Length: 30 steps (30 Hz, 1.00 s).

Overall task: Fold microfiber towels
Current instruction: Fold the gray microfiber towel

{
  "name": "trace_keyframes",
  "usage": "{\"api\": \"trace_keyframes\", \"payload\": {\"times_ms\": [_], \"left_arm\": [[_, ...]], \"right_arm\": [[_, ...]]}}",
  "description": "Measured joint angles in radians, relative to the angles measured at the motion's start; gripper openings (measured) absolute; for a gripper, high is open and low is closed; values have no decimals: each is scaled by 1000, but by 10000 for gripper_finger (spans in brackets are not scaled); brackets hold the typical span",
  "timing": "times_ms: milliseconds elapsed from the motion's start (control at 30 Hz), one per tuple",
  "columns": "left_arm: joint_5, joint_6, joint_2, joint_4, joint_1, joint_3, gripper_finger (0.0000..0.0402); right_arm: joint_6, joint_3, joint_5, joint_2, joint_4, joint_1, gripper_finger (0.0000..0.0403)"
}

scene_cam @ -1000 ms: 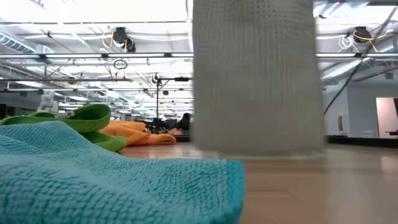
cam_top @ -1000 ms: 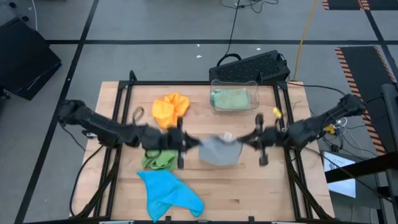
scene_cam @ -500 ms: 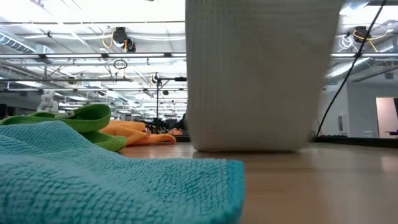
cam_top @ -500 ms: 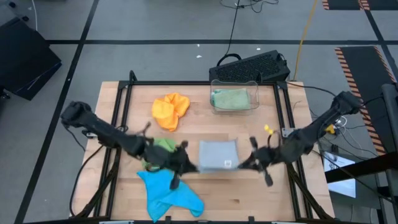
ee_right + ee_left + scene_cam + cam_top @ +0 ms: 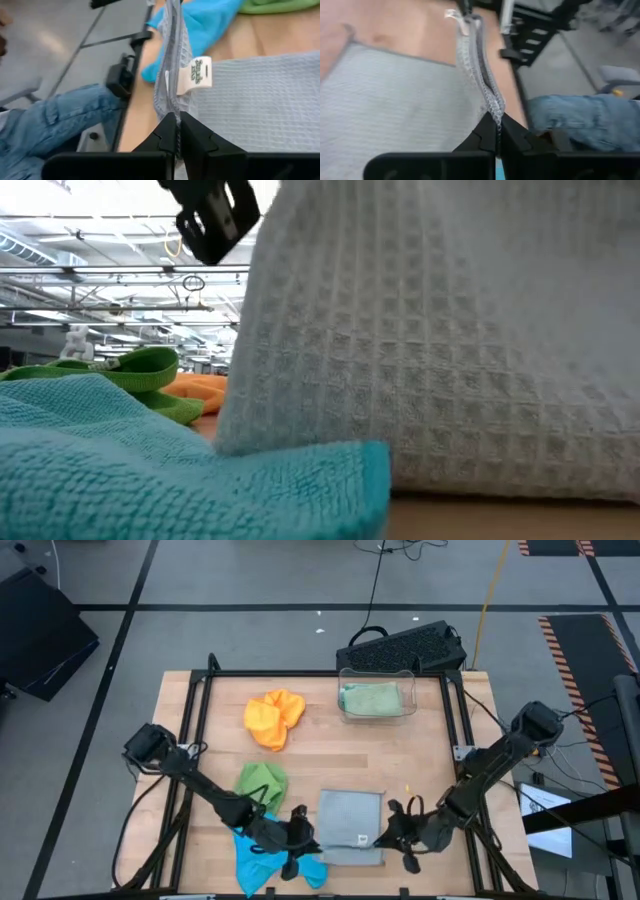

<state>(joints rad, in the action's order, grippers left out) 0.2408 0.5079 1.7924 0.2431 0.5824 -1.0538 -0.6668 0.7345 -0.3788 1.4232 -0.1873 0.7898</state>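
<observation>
A grey waffle-weave towel [image 5: 350,815] lies spread near the table's front edge, and its near edge stands raised between my two grippers. My left gripper [image 5: 302,838] is shut on that edge's left end. My right gripper [image 5: 393,836] is shut on its right end, by a white tag [image 5: 200,75]. In the low view the grey towel [image 5: 430,330] fills most of the picture. A blue towel [image 5: 268,852] lies under my left gripper. A bright green towel [image 5: 262,783] and an orange towel [image 5: 273,717] lie farther back on the left. My left gripper pinches the grey towel's near edge at its left corner [image 5: 495,117] between its two fingers, slanting down from the table's left. The edge runs taut away toward the other gripper, and the far part of the towel lies flat on the table. My right gripper pinches the same near edge at its right corner [image 5: 171,107] between its two fingers, slanting down from the table's right. The white tag hangs just beyond the fingers. The held edge stands raised and taut, and the towel's far part rests on the table.
A clear plastic bin [image 5: 377,700] with a pale green towel in it stands at the back, and a black case [image 5: 405,645] lies behind it. A person's leg in jeans [image 5: 580,120] shows just beyond the table's front edge. Bare wood lies right of the grey towel.
Both grippers have come down and toward the table's near edge, rolling as they went, and have stayed shut on the grey towel. The towel hung between them over the mid-table; now its far part is laid out flat, with only the held near edge raised.
</observation>
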Motion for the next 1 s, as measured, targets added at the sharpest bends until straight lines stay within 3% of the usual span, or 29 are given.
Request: {"api": "trace_keyframes", "payload": {"times_ms": [167, 267, 633, 1000], "left_arm": [[95, -5, 0, -86, -57, 0, 10], [102, -31, 0, -118, -95, 0, 10], [68, -6, 0, -216, -227, 0, 7], [48, -4, 45, -207, -261, -1, 5]], "right_arm": [[2, 0, -95, 23, 61, -22, 10], [1, 0, -147, 23, 120, -51, 10], [-28, 0, -146, 23, 333, -137, 11], [12, -43, -90, 23, 306, -250, 11]]}}
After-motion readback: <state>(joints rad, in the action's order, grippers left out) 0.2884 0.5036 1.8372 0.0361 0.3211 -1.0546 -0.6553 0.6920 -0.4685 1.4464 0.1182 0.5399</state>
